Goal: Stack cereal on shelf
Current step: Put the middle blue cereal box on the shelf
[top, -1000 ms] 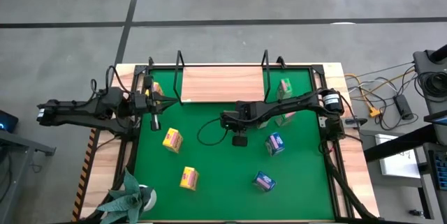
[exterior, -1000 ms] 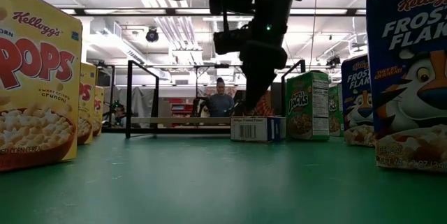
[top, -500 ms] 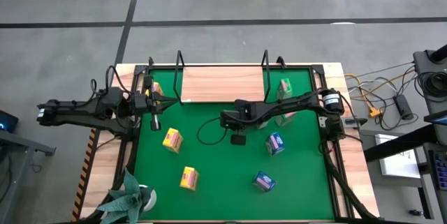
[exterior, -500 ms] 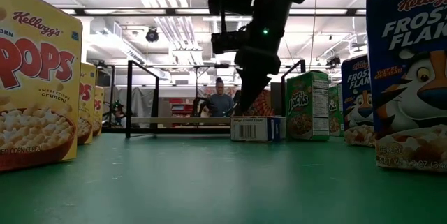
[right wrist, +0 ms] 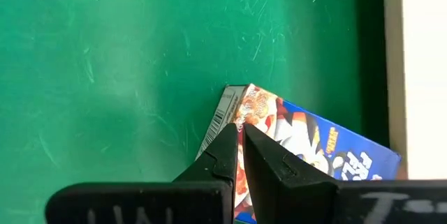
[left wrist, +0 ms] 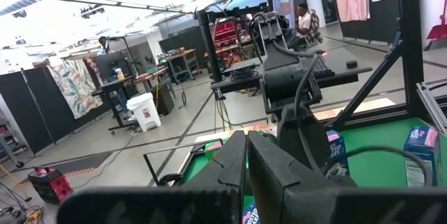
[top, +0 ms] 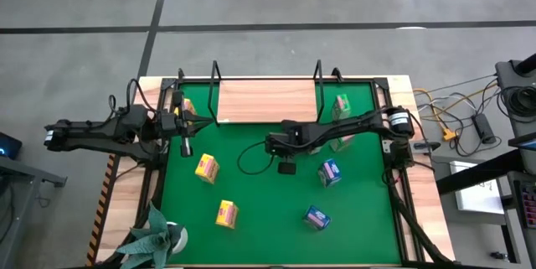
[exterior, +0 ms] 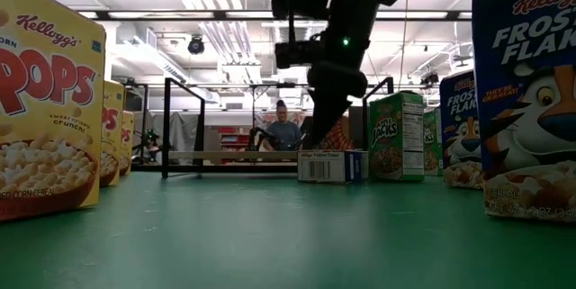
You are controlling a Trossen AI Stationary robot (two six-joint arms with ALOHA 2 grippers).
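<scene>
A blue cereal box (right wrist: 314, 147) lies flat on the green mat, close to the near edge of the light wooden shelf (top: 266, 101). In the low view this box (exterior: 331, 165) shows its barcode end. My right gripper (right wrist: 239, 128) is shut and slants down over that end of the box; in the low view its tip (exterior: 315, 143) stands just above the box's top. In the high view the right arm hides the box. My left gripper (left wrist: 246, 147) is shut on nothing and waits level at the table's left edge (top: 188, 121). My right gripper's shut fingertips (right wrist: 230, 140) stand over the blue box's top face at the corner by its barcode end (right wrist: 237, 109), coming from above and from the table's right side. Whether they touch the box, I cannot tell.
Three yellow boxes (top: 207, 167) (top: 226, 214) stand on the mat's left half and two blue boxes (top: 329, 172) (top: 316, 217) on its right half. A green box (top: 341, 106) stands by the shelf's right end. A potted plant (top: 155, 235) fills the near left corner.
</scene>
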